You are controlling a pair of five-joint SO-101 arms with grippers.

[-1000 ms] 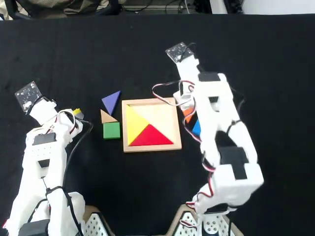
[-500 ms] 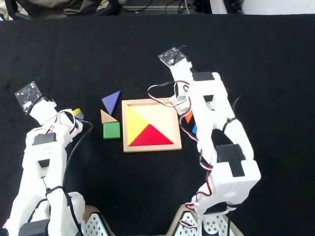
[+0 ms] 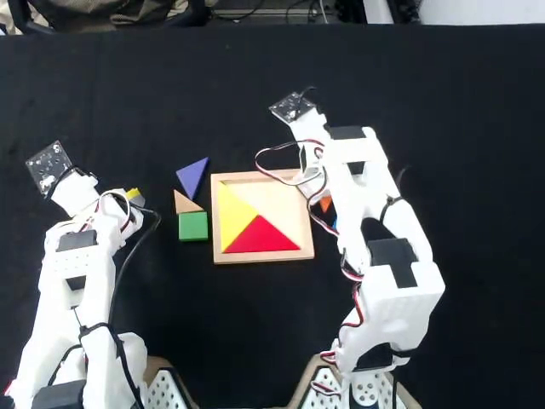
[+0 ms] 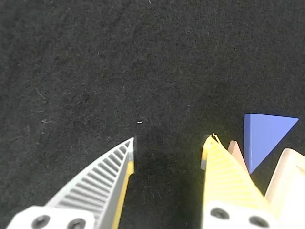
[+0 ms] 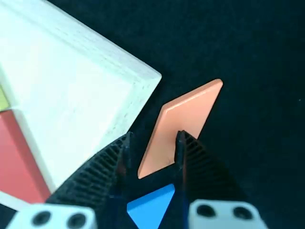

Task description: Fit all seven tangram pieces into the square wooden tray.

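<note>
The square wooden tray (image 3: pixel 302 213) holds a yellow triangle (image 3: pixel 232 213) and a red triangle (image 3: pixel 260 234). To its left lie a purple-blue triangle (image 3: pixel 193 175), a small tan triangle (image 3: pixel 184 204) and a green square (image 3: pixel 193 227). My right gripper (image 5: pixel 152 143) is open just off the tray's corner (image 5: pixel 119 81), its fingers straddling the near end of an orange parallelogram (image 5: pixel 186 117) that lies flat on the cloth. A blue triangle (image 5: pixel 150 210) lies just in front of it. My left gripper (image 4: pixel 169 150) stands open over bare cloth, short of the purple-blue triangle (image 4: pixel 264 133).
The table is covered in black cloth (image 3: pixel 443 102). The right arm (image 3: pixel 353 175) leans over the tray's right edge and hides most of the orange and blue pieces from above. The left arm (image 3: pixel 77 247) stays at the table's left side.
The right arm has swung left toward the tray's right edge, covering more of the orange and blue pieces. The left arm and the loose pieces on the left have not moved.
</note>
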